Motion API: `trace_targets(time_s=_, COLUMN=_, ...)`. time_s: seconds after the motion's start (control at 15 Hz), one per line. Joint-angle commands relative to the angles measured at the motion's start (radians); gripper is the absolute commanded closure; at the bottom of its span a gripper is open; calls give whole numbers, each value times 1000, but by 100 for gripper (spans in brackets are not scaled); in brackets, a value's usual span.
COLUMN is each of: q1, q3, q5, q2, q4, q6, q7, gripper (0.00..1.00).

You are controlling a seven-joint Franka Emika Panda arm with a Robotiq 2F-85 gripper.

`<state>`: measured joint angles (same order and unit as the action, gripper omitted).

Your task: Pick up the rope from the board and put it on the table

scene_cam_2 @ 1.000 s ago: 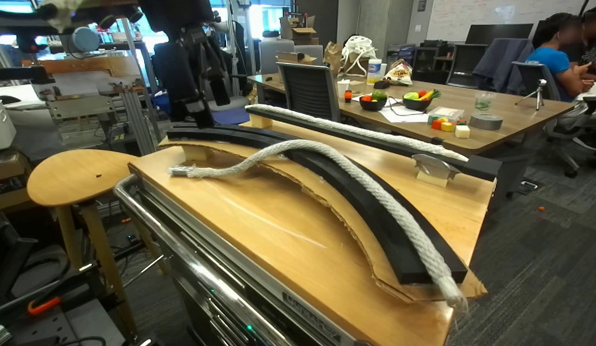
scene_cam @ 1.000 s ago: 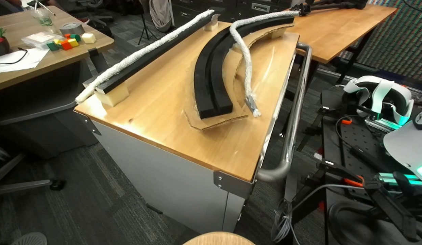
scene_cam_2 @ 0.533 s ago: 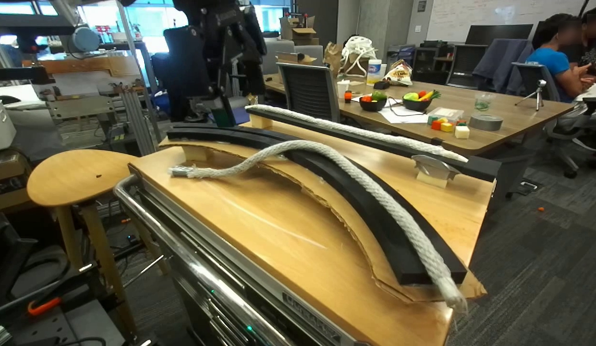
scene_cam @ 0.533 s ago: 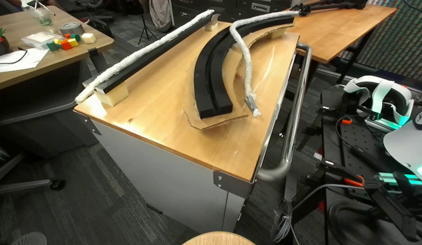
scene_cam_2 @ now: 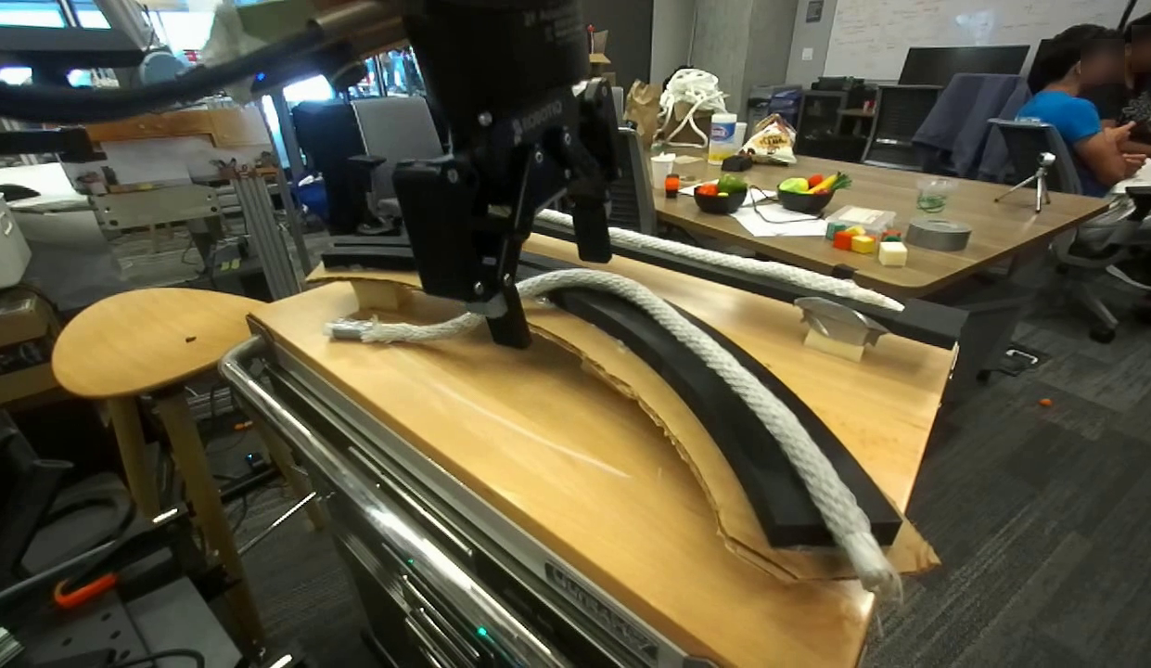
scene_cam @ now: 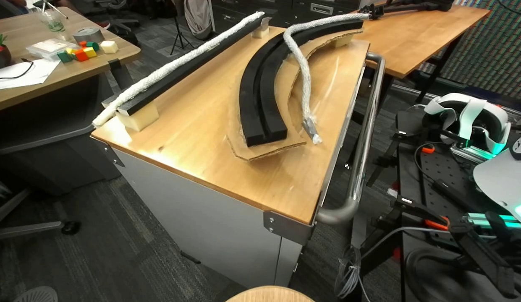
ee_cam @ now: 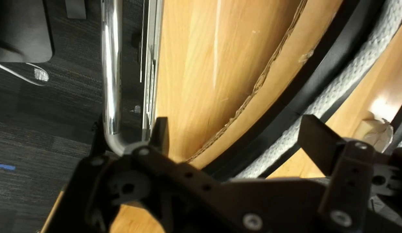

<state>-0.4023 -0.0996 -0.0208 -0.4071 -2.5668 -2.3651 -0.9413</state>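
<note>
Wrist view: gripper over wooden top, fingers wide apart, w/ bare top, cardboard & curved black track showing btwn them. One fingertip shows at the handle-side edge; the other overlaps the white rope lying on the track. Chrome handle runs alongside that edge.

In an exterior view, rope follows the track from the far short edge, leaves it abt midway & bends off toward the handle-side edge, taped end nr that edge. 2nd rope lies along straight black rail by the opp. long edge, its near end at that edge's near corner; foam block under rail there.

In an exterior view, gripper is at the rope where it leaves the track: one finger in front, handle side; the other seen just above it. Can't tell if either touches. Frayed end pokes past the track at a short edge; round stool stands off the corner nr the taped end.
</note>
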Motion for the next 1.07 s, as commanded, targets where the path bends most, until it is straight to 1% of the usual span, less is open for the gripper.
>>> trace_targets(time_s=0.0, q1=14, q3=33, q5=-62, q2=-42, q4=-23, q6=-48, q7=-13, gripper=0)
trace_targets(time_s=0.2, q1=18, q3=50, q5=-69, q2=-5, q4=41, q6=-56, q7=-31, gripper=0)
trace_targets(time_s=0.27, q1=15, q3=53, q5=-69, q2=12, q4=63, q6=-59, q7=-41, gripper=1)
trace_targets(time_s=0.33, q1=14, q3=53, q5=-67, q2=27, q4=83, q6=-58, q7=-47, gripper=5)
trace_targets(time_s=0.53, q1=15, q3=38, q5=-50, q2=98, q4=148, q6=-58, q7=-79, gripper=25)
trace_targets(time_s=0.67, q1=19, q3=25, q5=-44, q2=153, q4=176, q6=-71, q7=-113, gripper=18)
trace_targets(time_s=0.73, q1=21, q3=18, q5=-46, q2=183, q4=187, q6=-83, q7=-132, gripper=21)
trace_targets(time_s=0.87, q1=26, q3=0, q5=-45, q2=238, q4=210, q6=-107, q7=-164, gripper=21)
trace_targets(time_s=1.0, q1=35, q3=-22, q5=-33, q2=284, q4=232, q6=-123, q7=-187, gripper=28)
